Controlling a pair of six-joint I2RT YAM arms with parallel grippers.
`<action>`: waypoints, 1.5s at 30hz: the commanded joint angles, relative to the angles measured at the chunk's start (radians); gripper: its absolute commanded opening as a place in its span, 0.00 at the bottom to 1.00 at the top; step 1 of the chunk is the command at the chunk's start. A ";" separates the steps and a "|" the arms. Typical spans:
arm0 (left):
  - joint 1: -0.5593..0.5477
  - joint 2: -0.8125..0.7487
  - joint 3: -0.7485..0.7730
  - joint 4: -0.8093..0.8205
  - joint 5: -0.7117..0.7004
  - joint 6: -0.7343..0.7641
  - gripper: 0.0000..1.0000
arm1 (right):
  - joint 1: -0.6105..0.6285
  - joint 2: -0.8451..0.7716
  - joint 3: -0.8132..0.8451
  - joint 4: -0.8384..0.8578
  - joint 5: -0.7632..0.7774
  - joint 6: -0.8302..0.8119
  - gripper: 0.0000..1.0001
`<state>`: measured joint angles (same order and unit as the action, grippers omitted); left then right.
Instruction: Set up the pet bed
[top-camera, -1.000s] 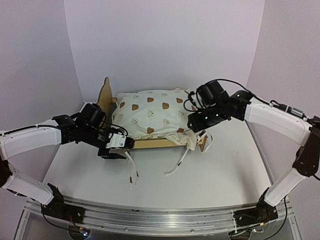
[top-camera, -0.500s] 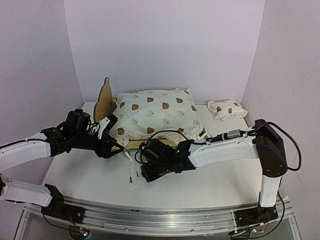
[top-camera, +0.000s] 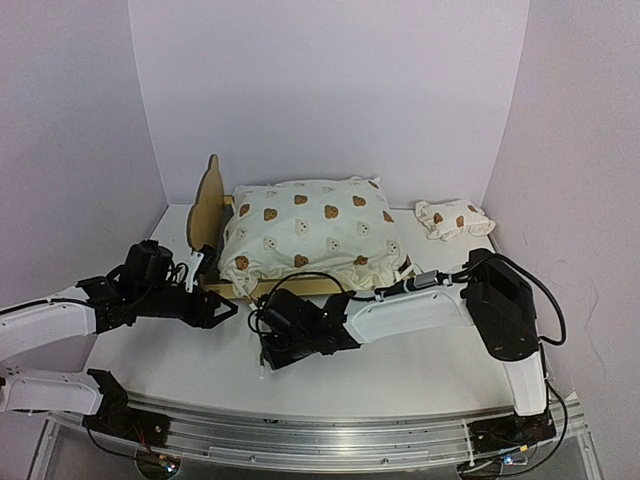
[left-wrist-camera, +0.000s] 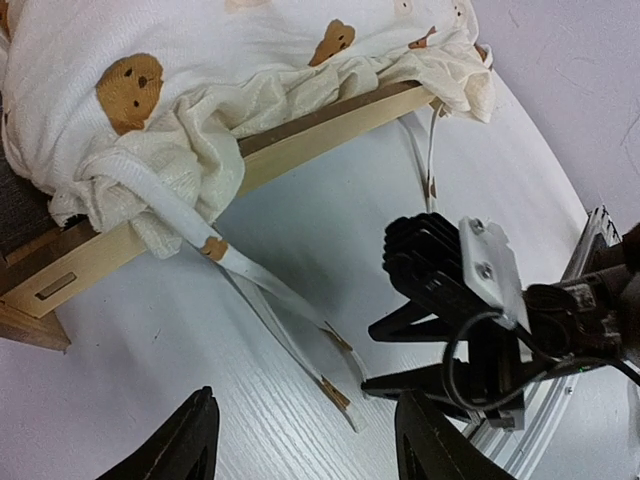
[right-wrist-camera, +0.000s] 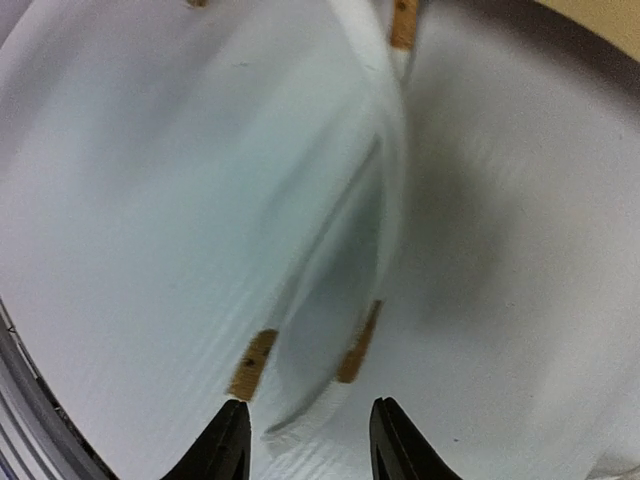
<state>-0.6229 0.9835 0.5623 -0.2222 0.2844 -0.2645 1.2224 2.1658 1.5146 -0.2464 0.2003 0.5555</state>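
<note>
We see left gripper (left-wrist-camera: 312, 435) at lower centre, jaws apart, empty; right gripper (right-wrist-camera: 305, 432) at bottom, jaws apart over pet bed (top-camera: 310, 225) tie straps (right-wrist-camera: 345, 230).

loose ties (left-wrist-camera: 280, 310) lie before pet bed (top-camera: 310, 235)

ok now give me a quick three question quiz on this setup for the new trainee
1. True or false: the small bear-print pillow lies on the table, off the pet bed.
2. What lies between the fingers of the right gripper? A) the ends of the tie straps B) a toy ball C) a cup
3. Fill in: the left gripper is ___ and holds nothing.
Key: 1 true; 2 A; 3 open.
</note>
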 joint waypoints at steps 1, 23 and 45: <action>0.011 -0.027 -0.013 0.055 -0.043 -0.040 0.61 | 0.053 0.025 0.078 0.035 0.007 -0.087 0.42; 0.019 0.155 -0.140 0.335 -0.049 -0.523 0.61 | 0.016 0.035 0.107 0.041 -0.268 -0.098 0.00; 0.017 0.499 -0.080 0.729 -0.161 -0.540 0.43 | -0.077 -0.059 -0.149 0.415 -0.526 0.099 0.00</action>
<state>-0.6097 1.4430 0.4228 0.4415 0.1947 -0.7921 1.1514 2.1723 1.3918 0.0908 -0.2912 0.6152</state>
